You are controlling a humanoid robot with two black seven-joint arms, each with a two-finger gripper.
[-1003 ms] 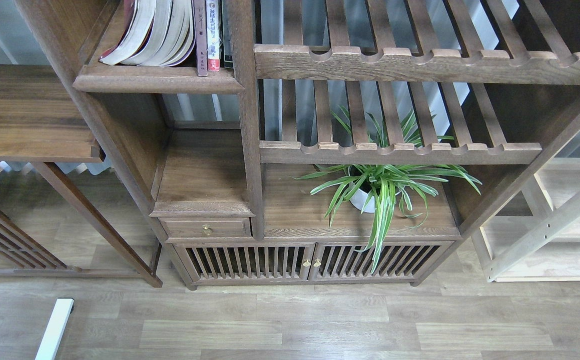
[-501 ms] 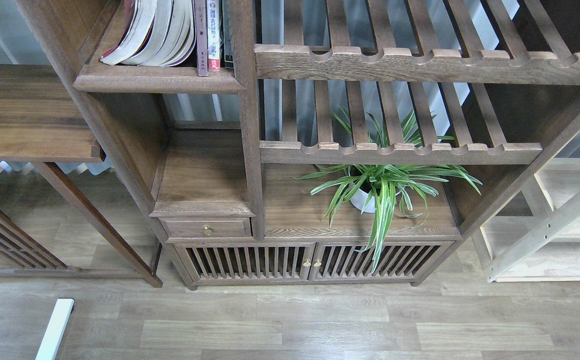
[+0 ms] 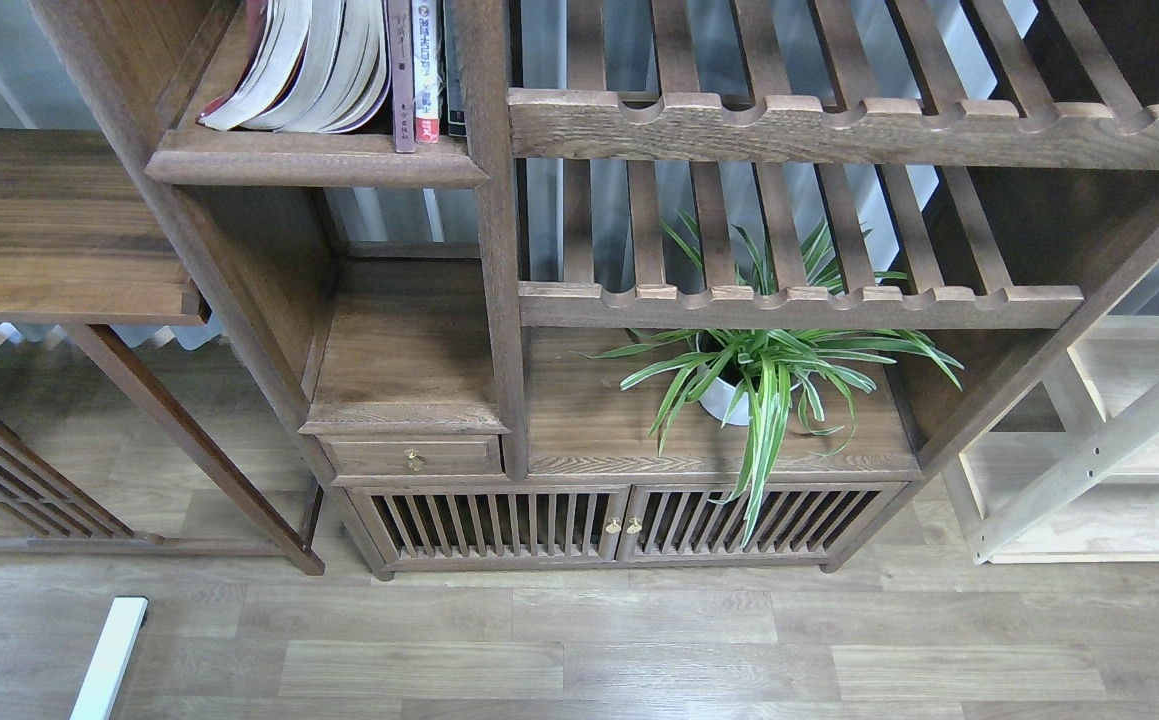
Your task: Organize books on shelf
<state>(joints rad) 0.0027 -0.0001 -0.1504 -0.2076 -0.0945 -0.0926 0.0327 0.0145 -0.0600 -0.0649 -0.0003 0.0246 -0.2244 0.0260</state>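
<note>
A dark brown wooden bookcase (image 3: 499, 300) is filling most of the head view, standing on a grey wood-plank floor (image 3: 579, 650). Two slatted racks (image 3: 799, 300) with scalloped front rails are spanning its right half, one above the other. At the upper left, the shelf (image 3: 309, 160), a solid dark board with a rounded raised front lip, is carrying the books (image 3: 309, 70): thick softcovers with cream page edges are leaning to the right and curving against each other, a red cover showing on the leftmost one. Just right of them, a slim maroon volume (image 3: 401, 80) and a red-white volume (image 3: 427, 80) are standing upright against the bookcase post. Below the racks, a striped spider plant (image 3: 769, 375) in a white pot is sitting on the lower board, its leaves hanging over the slatted cabinet doors (image 3: 619, 522). A small drawer (image 3: 414, 457) with a brass knob is sitting above the left door. Neither hand is appearing in the view, so I cannot tell how either is standing
</note>
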